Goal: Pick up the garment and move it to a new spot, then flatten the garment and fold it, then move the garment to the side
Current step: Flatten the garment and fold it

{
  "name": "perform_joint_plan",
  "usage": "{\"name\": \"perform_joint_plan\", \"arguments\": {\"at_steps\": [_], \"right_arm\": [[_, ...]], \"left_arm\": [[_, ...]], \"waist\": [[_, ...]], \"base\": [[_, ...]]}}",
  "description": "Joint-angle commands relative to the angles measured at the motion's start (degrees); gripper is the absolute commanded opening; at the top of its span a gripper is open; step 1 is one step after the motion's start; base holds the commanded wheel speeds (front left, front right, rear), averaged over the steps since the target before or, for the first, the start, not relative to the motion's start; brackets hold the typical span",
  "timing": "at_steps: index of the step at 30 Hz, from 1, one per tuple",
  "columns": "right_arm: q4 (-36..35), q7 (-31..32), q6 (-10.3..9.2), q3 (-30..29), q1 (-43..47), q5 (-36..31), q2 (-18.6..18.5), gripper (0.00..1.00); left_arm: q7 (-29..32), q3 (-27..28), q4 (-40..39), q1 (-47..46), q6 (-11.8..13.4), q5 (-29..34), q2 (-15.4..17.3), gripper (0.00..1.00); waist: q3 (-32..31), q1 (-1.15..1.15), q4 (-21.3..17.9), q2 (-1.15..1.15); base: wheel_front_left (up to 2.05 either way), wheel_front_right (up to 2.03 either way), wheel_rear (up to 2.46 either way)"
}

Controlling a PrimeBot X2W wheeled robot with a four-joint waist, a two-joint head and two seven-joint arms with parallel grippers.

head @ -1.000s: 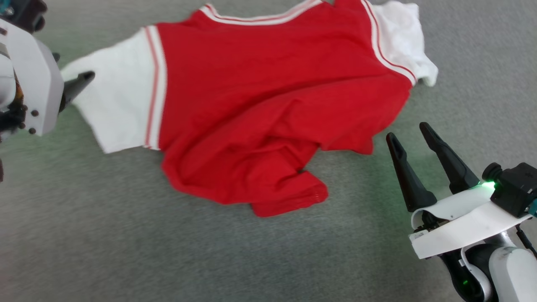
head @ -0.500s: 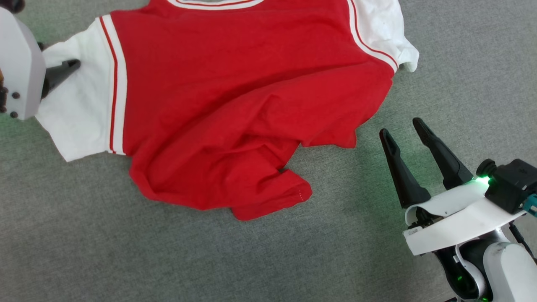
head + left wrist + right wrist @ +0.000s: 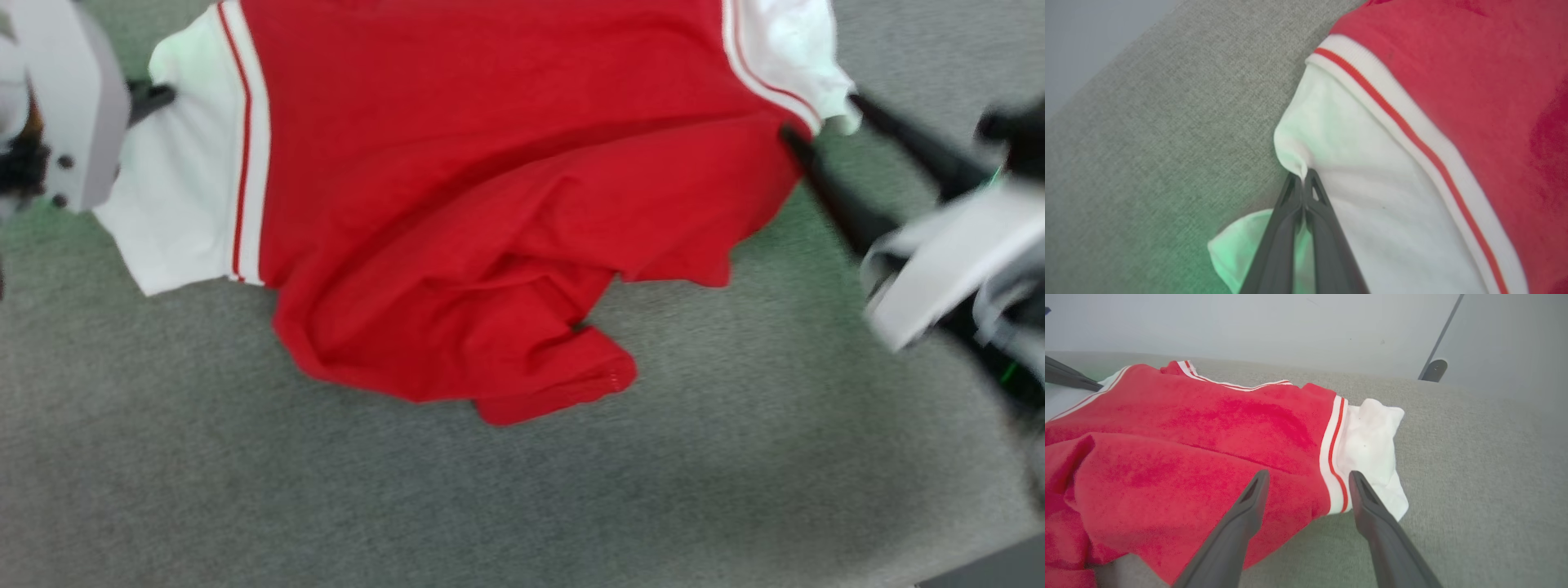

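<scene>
The red jersey T-shirt with white sleeves (image 3: 457, 204) lies rumpled on the grey fabric worktop (image 3: 735, 457). My left gripper (image 3: 1303, 176) is closed, pinching a fold of one white sleeve. My right gripper (image 3: 1308, 475) is wide apart and holds nothing, just at the other sleeve's striped seam.

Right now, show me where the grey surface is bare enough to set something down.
Widest free patch: grey surface below the garment's red hem, along the near side. More lies beyond the sleeve at the open right gripper. Crowded: the other sleeve, pinched by the left gripper.
</scene>
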Motion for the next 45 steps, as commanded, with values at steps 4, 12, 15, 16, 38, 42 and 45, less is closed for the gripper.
{"name": "perform_joint_plan", "arguments": {"at_steps": [4, 12, 15, 16, 38, 42, 45], "right_arm": [[7.8, 9.9, -0.04, 0.4, -13.8, 5.5, -4.7, 1.0], [22.0, 19.0, -0.04, 5.4, -29.3, 6.7, -7.2, 1.0], [27.1, 20.1, -0.05, 8.5, -33.6, 6.4, -7.7, 1.0], [28.6, 20.8, -0.05, 10.0, -34.6, 6.3, -8.2, 1.0], [40.7, 21.4, -0.06, 24.1, -42.5, 15.4, -11.8, 0.0], [41.2, 17.9, -0.06, 24.3, -43.4, 15.7, -12.5, 0.0], [41.4, 15.3, -0.06, 23.3, -43.2, 17.5, -12.8, 0.0]], "left_arm": [[0.0, -1.9, 0.7, -0.2, 0.1, 0.8, -3.6, 0.0], [-1.2, -2.1, 0.9, -2.1, 0.2, 0.7, -6.1, 0.0], [-1.4, -2.3, 0.8, -2.0, 0.2, 1.0, -6.5, 0.0], [-1.5, -2.4, 0.8, -1.9, 0.3, 1.0, -6.6, 0.0], [-4.8, -2.3, -0.6, -2.2, 0.3, -1.1, -8.2, 0.0], [-10.0, -1.9, 0.7, -1.1, 0.1, -4.3, -10.0, 0.0], [-14.9, -1.5, 1.4, -0.5, 0.1, -7.5, -11.0, 0.0]], "waist": [[3.4, 0.0, 3.7, 0.0], [6.0, 0.0, 6.7, 0.0], [6.8, 0.0, 7.3, 0.0], [7.0, 0.0, 7.5, 0.0], [6.1, 0.0, 8.2, 0.0], [2.8, 0.0, 9.6, 0.0], [-0.3, 0.0, 11.3, 0.0]], "base": [[0.0, 0.0, 0.0], [0.0, 0.0, 0.0], [0.0, 0.0, 0.0], [0.0, 0.0, 0.0], [0.0, 0.0, 0.0], [0.0, 0.0, 0.0], [0.0, 0.0, 0.0]]}}
